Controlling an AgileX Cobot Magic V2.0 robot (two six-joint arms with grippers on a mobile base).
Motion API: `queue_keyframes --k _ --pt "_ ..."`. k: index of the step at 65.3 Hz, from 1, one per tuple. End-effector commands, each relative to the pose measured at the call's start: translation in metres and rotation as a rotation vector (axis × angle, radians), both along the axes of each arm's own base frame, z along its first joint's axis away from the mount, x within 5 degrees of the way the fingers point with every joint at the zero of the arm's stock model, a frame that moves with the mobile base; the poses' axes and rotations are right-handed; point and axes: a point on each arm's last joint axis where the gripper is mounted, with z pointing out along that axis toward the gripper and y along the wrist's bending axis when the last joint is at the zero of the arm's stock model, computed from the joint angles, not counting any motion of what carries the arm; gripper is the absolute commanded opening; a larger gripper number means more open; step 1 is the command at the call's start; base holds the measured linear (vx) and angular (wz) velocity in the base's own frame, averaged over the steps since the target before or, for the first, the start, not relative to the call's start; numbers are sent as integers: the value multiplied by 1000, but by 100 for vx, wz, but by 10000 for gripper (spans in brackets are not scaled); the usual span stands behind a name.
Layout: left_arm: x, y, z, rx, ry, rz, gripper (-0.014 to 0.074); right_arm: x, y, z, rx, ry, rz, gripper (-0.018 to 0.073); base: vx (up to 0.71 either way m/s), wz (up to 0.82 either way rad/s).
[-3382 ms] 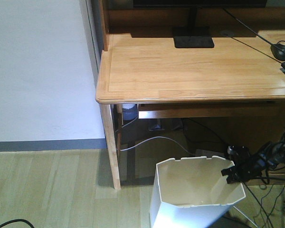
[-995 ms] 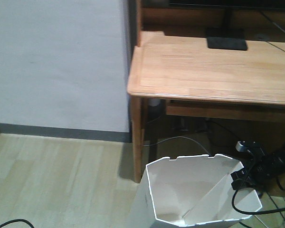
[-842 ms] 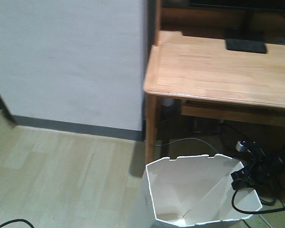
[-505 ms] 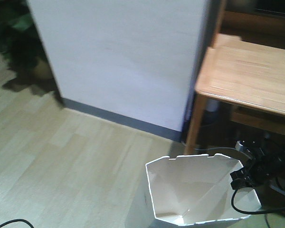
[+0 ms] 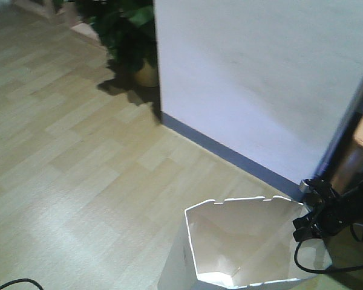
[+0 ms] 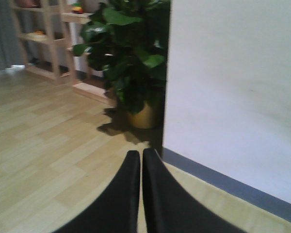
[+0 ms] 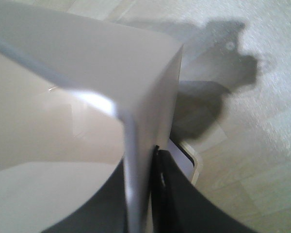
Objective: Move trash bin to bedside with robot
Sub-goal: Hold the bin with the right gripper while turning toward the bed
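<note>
The white trash bin (image 5: 230, 241) stands open-topped at the bottom of the front view, its notched rim facing me. My right gripper (image 5: 305, 227), black with trailing cables, is shut on the bin's right rim. In the right wrist view the thin white bin wall (image 7: 87, 73) runs straight between the two dark fingers of the right gripper (image 7: 138, 194). My left gripper (image 6: 139, 156) hangs over the wooden floor, fingers pressed together with nothing in them. The bedside is out of view.
A white wall (image 5: 260, 78) with a grey baseboard (image 5: 224, 151) runs diagonally ahead. A potted plant (image 5: 130, 36) stands at the wall's corner, with wooden shelves (image 6: 48, 39) behind it. A desk leg (image 5: 360, 145) shows at the far right. A black cable (image 5: 12, 282) lies at the lower left.
The view has swung left: the desk slid out to the right and the plant and open floor came in. The bin stays in the same spot, still held by the right gripper.
</note>
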Motion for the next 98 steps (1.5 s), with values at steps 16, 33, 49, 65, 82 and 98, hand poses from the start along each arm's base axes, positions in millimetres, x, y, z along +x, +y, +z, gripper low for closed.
queue_keyframes --k 16,33,49,65,82,98 --pt "1 -1 -1 -4 -67 -8 -6 7 11 34 174 -2 -5 -6 4 60" --pt "1 -1 -1 -4 -67 -8 -6 7 11 34 175 -2 -3 -6 7 67" --pt "1 -1 -1 -4 -67 -8 -6 7 11 34 175 -2 -3 -6 11 77" --pt "1 -1 -1 -4 -67 -8 -6 7 11 34 174 -2 -5 -6 15 64" --pt "1 -1 -1 -4 -67 -8 -6 7 11 34 174 -2 -5 -6 19 42" --pt "1 -1 -1 -4 -67 -8 -6 7 11 34 174 -2 -5 -6 23 17"
